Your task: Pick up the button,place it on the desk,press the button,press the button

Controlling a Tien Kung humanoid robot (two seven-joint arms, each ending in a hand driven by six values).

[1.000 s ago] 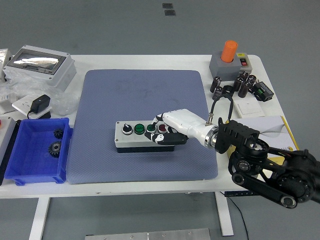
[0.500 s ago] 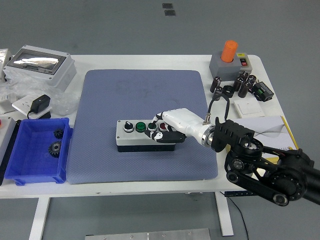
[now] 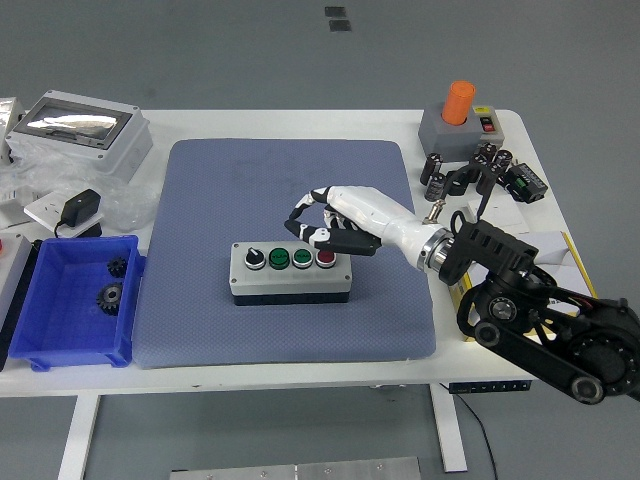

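Note:
A grey button box (image 3: 290,272) lies on the blue-grey mat (image 3: 290,200), with a black knob, two green buttons and a red button (image 3: 325,258) on its top face. My right hand (image 3: 325,220), white with black finger joints, hovers just above and behind the box's right end. Its fingers are loosely curled and hold nothing. The fingertips point left, a little above and behind the green buttons, not touching them. The black right arm (image 3: 540,310) comes in from the lower right. The left arm is out of sight.
A blue bin (image 3: 70,300) with gears stands at the left edge. A grey enclosure (image 3: 75,130), plastic bags and a black adapter (image 3: 80,210) lie at the back left. At the back right stand an orange-capped switch box (image 3: 462,120) and several black capacitors (image 3: 485,170).
My right hand has lifted off the button box and drawn back up and away from its buttons. The box has stayed in place on the mat.

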